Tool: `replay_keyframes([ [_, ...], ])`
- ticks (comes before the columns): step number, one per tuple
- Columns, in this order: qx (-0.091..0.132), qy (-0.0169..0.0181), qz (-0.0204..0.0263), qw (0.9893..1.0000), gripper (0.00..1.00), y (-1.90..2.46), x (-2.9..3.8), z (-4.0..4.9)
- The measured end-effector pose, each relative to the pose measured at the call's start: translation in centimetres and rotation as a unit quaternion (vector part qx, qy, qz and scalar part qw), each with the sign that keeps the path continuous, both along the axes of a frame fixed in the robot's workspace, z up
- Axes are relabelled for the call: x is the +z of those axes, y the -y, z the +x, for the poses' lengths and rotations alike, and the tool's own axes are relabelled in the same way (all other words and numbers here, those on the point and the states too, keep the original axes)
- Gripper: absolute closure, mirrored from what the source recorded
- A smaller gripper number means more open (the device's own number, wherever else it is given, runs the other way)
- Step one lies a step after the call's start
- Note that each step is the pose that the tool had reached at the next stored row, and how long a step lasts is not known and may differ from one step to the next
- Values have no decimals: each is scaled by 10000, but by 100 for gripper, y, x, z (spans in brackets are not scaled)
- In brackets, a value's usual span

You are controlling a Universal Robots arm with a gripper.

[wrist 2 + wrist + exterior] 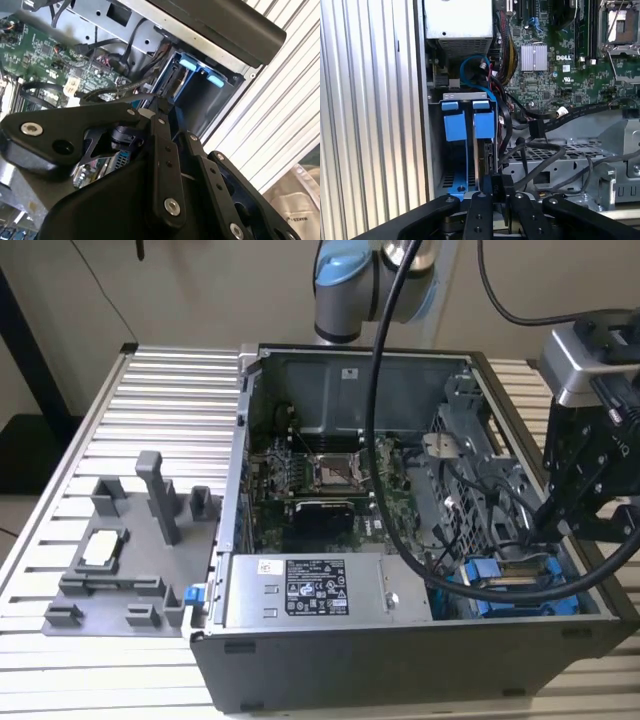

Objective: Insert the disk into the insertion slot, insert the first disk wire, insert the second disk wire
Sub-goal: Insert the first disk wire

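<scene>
Exterior view angled down onto whole case [400, 665], both wrist views close, sharing blue carrier tabs [455, 126] [190, 64]

You see the disk carrier [484, 125] bright blue, the motherboard [555, 80] green, the computer case [400, 660] grey, the table [170, 400] ribbed silver.

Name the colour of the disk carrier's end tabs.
Bright blue; the end tabs show best in the first wrist view.

My pincer [497, 186] has matt black links fastened with bright metal screws. Just ahead of it, the disk [484, 125] carries a glossy blue plastic frame. The insertion slot [436, 150] around it is dull grey sheet metal. The cables [555, 152] beside my pincer have smooth black sheathing. The surface [370, 125] is ribbed, satin-finished metal.
</scene>
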State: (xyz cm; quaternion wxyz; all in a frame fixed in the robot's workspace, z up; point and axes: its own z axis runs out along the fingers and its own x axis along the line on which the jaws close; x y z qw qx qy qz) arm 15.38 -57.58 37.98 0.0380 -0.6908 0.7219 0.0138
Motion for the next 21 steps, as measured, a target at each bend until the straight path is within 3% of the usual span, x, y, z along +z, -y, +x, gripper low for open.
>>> replay_keyframes([
  [11, 0, -8, 5, 10000, 81, 0, -10, 15],
  [14, 0, -63, 4, 10000, 81, 0, -33, 52],
  [18, -1, -175, 5, 9998, 81, -1, -61, 113],
  [21, -9, -200, 4, 9998, 81, 0, -101, 117],
])
